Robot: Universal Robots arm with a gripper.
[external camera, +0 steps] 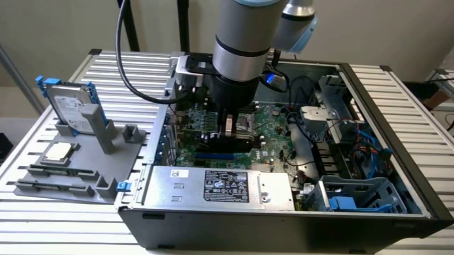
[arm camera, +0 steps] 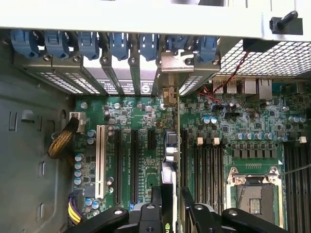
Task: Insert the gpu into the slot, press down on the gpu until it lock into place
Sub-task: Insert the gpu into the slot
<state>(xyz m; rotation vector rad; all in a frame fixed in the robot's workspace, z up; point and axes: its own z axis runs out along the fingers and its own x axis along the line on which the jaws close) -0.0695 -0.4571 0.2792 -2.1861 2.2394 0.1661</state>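
The gpu is a black card standing on edge inside the open computer case, with my gripper shut on its top from above. In the wrist view the gpu runs edge-on up the motherboard, and its silver bracket reaches the row of rear expansion openings. My gripper has one black finger on each side of it. The slot shows as a bright-blue strip just below the card. How deep the card's edge sits in it is hidden.
A silver power supply with a white label fills the case's near side, and a blue drive cage sits to its right. The processor socket, black memory slots and a white slot flank the card. A hard drive stands on a grey fixture outside.
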